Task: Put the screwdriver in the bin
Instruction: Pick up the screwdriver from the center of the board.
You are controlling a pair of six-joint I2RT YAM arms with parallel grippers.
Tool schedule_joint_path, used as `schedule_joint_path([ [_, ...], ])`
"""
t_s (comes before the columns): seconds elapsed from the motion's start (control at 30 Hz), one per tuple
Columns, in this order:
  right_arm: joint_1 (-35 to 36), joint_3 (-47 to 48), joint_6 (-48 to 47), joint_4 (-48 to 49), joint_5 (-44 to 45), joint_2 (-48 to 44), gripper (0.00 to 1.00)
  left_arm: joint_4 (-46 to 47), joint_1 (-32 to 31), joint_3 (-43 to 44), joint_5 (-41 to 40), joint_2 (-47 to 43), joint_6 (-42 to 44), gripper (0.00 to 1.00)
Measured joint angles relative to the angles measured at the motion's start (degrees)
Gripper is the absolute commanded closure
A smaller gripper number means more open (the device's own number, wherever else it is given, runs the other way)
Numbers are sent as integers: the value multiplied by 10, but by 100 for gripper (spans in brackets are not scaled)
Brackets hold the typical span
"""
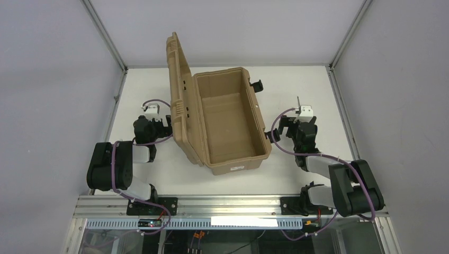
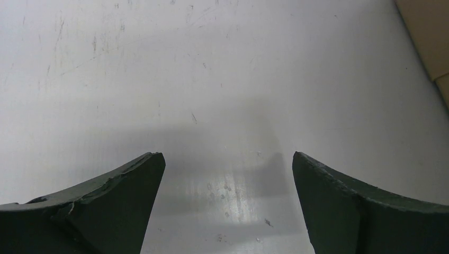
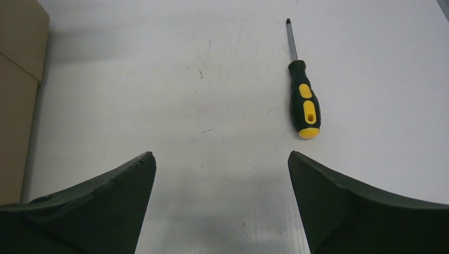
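Your right pincer (image 3: 221, 159): jaws spread wide, gripping nothing, over desk (image 3: 159, 79) toward right edge. Your left pincer (image 2: 227, 159): same wide spread, gripping nothing, toward left edge. Screwdriver (image 3: 303, 100) lies flat on desk just beyond right pincer, handle nearer you, tip toward far edge. Bin (image 1: 233, 166) mid-desk between arms, lid raised, bare floor showing inside.
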Motion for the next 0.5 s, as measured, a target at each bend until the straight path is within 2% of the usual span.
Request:
schedule_joint_path([
  [0.5, 0, 23, 6, -22, 2, 5, 1, 0, 0, 0, 0, 0, 0, 1],
])
